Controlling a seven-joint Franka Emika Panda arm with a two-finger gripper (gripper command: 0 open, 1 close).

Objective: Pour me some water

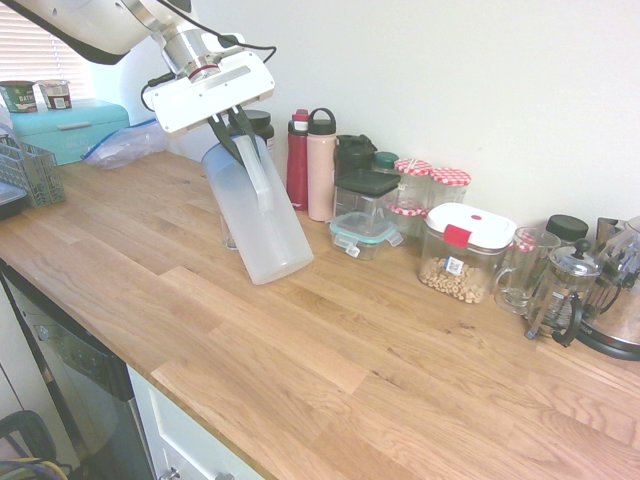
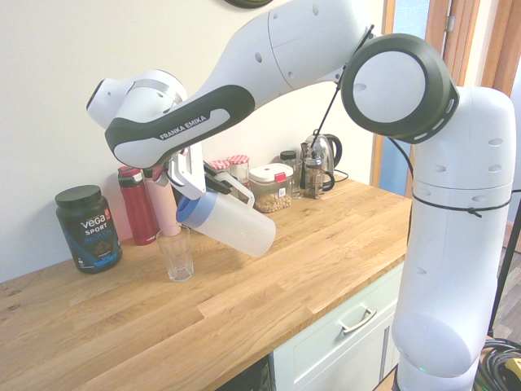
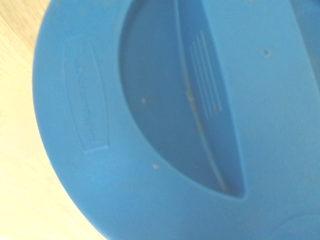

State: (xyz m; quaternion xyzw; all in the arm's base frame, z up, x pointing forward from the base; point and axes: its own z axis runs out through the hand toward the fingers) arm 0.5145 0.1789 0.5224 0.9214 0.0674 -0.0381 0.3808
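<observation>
My gripper is shut on the side handle of the tall frosted-white jug and holds it off the counter, tilted. In the second exterior view the jug leans with its blue lid end up, over the rim of the small clear drinking glass. That glass stands upright on the wooden counter. In the first exterior view the glass is mostly hidden behind the jug. The blue lid fills the wrist view. I cannot make out the water through the frosted wall, and no stream shows.
A red bottle and a pink bottle stand by the wall behind the jug. Beside them are jars, a cereal container, a French press and a kettle. A black tub stands left of the glass. A teal box sits far back.
</observation>
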